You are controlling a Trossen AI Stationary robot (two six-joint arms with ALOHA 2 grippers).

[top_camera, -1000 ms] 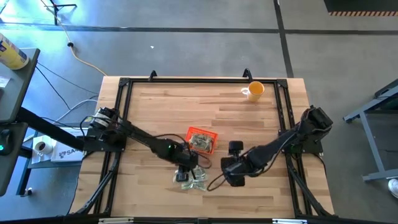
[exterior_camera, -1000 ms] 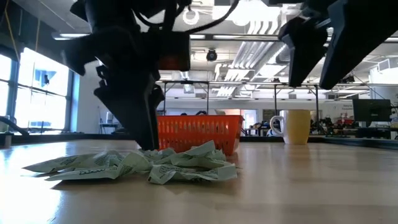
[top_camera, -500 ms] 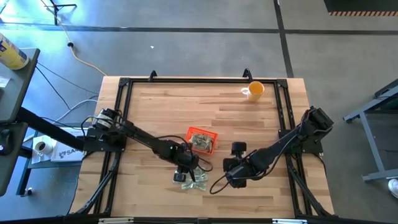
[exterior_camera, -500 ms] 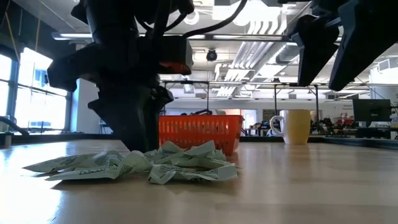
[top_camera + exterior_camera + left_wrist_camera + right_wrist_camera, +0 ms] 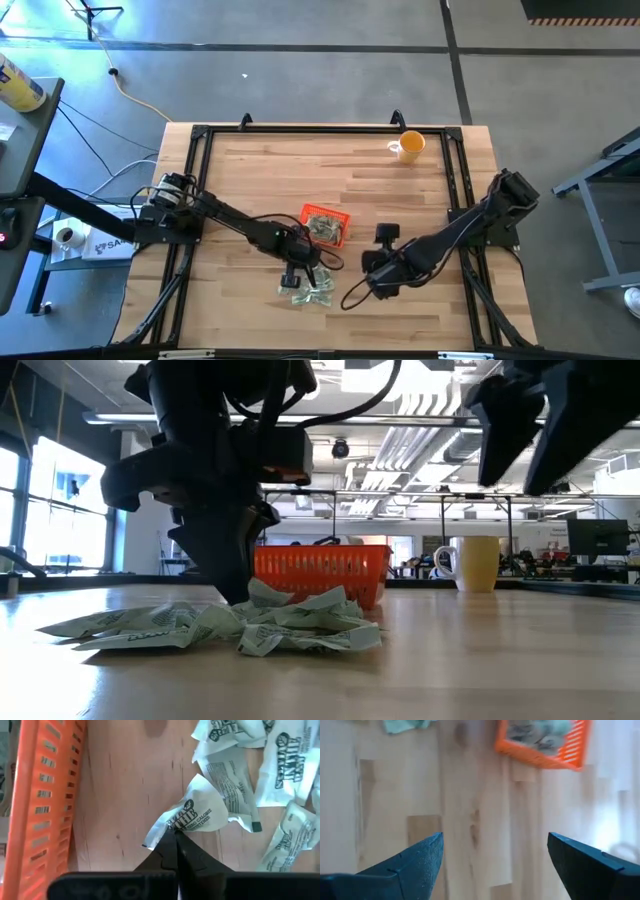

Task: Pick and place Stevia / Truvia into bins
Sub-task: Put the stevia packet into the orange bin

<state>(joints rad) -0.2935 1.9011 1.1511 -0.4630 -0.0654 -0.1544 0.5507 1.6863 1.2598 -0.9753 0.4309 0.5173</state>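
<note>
On the left, the left arm is stretched across the table (image 5: 250, 165) to the pile of packets (image 5: 312, 290) near the front edge. The left gripper (image 5: 174, 836) is lowered at the pile's edge nearest the tray (image 5: 325, 226), and its fingers are clenched on a corner of one crumpled packet (image 5: 197, 815), which lies on the wood just beside the tray's slotted wall (image 5: 47, 795). More packets are spread beyond it in the left wrist view, some overlapping. In the low view the left gripper (image 5: 232, 575) stands on the wood at the back of the heap (image 5: 250, 625), with the tray (image 5: 320, 572) behind it.

In the middle, the tray already holds several packets (image 5: 322, 228). It sits just behind the pile.

To the right, the right gripper (image 5: 385, 258) is held above bare wood, apart from the tray and the pile. Its fingers (image 5: 415, 862) are spread wide with nothing between them. In the right wrist view the tray (image 5: 540, 742) is seen farther off.

At the far right rear of the table a yellow cup (image 5: 410, 145) stands alone.
</note>
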